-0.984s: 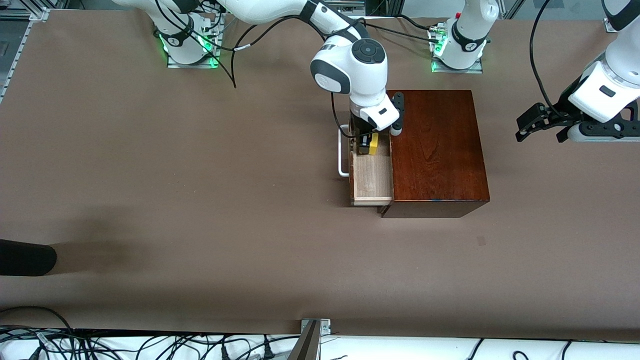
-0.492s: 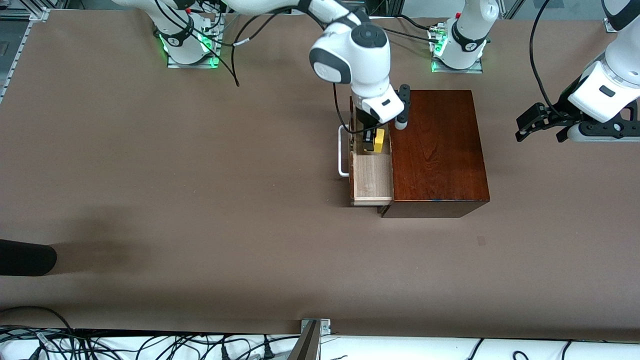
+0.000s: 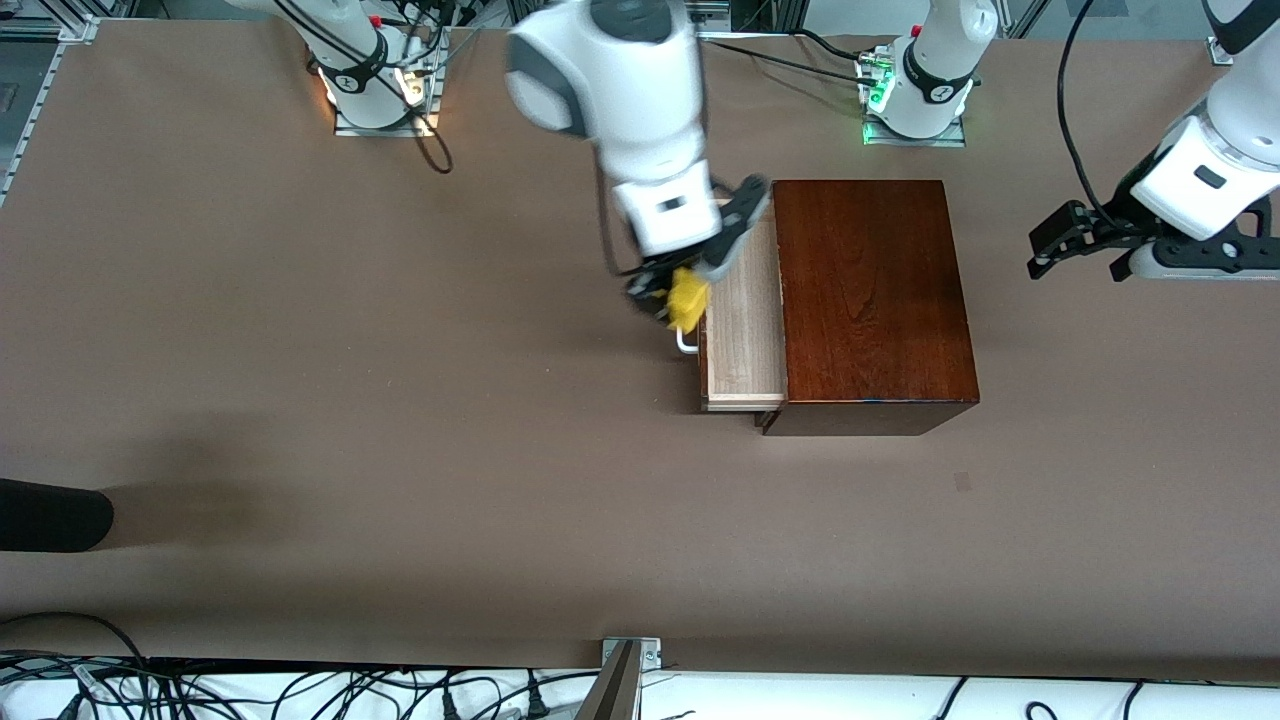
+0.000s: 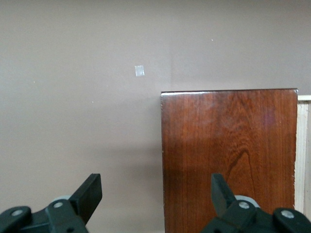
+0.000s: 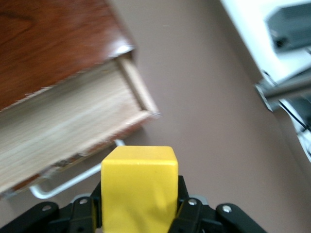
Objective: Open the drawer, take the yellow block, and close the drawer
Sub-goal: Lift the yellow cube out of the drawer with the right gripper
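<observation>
The drawer (image 3: 743, 340) stands pulled out of the dark mahogany box (image 3: 870, 300), its pale wood tray showing and its white handle (image 3: 686, 343) partly under my right hand. My right gripper (image 3: 675, 296) is shut on the yellow block (image 3: 686, 299) and holds it in the air over the drawer's front and handle. In the right wrist view the yellow block (image 5: 139, 189) sits between the fingers, above the drawer (image 5: 68, 128) and the handle (image 5: 73, 179). My left gripper (image 3: 1045, 262) is open and waits in the air at the left arm's end of the table, with the box (image 4: 228, 155) below it.
A dark rounded object (image 3: 50, 514) lies at the table's edge toward the right arm's end. A small pale patch (image 3: 962, 482) marks the table nearer the front camera than the box. Cables and a metal bracket (image 3: 630, 660) run along the near edge.
My right gripper has lifted the yellow block out of the drawer and moved it up and over the drawer's front. The left arm has barely moved.
</observation>
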{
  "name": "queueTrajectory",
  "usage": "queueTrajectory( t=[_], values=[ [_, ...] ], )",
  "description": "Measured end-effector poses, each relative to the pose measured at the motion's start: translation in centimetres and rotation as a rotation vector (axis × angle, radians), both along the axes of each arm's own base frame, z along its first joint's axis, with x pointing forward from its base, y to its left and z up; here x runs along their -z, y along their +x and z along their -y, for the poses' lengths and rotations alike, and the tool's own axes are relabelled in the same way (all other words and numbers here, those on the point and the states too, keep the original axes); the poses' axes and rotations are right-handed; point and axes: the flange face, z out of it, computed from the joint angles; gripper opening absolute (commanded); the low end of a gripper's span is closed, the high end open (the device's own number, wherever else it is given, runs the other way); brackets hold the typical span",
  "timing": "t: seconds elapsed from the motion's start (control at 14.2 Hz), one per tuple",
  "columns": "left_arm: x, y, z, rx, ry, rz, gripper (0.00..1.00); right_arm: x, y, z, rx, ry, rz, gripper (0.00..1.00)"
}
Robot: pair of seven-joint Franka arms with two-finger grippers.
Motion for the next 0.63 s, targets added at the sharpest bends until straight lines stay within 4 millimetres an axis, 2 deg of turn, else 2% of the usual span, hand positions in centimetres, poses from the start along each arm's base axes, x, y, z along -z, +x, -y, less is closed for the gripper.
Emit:
queueTrajectory(
  t=[0.14, 0.28, 0.49, 0.63],
  values=[
    [0.1, -0.5, 1.4, 0.025, 0.004, -0.028, 1.0, -1.3, 3.9, 6.1, 0.105, 0.026, -0.032, 0.0],
    [0.1, -1.1, 3.6, 0.068, 0.01, -0.053, 1.0, -0.1, 7.0, 13.0, 0.214, 0.034, -0.107, 0.0],
    [0.5, -2.5, 9.1, 0.251, 0.022, -0.108, 1.0, 5.2, 9.4, 23.3, 0.367, -0.024, -0.228, 0.0],
    [2.0, -2.8, 12.5, 0.463, -0.013, -0.149, 1.0, 9.6, 9.9, 29.4, 0.453, -0.06, -0.3, 0.0]
  ],
)
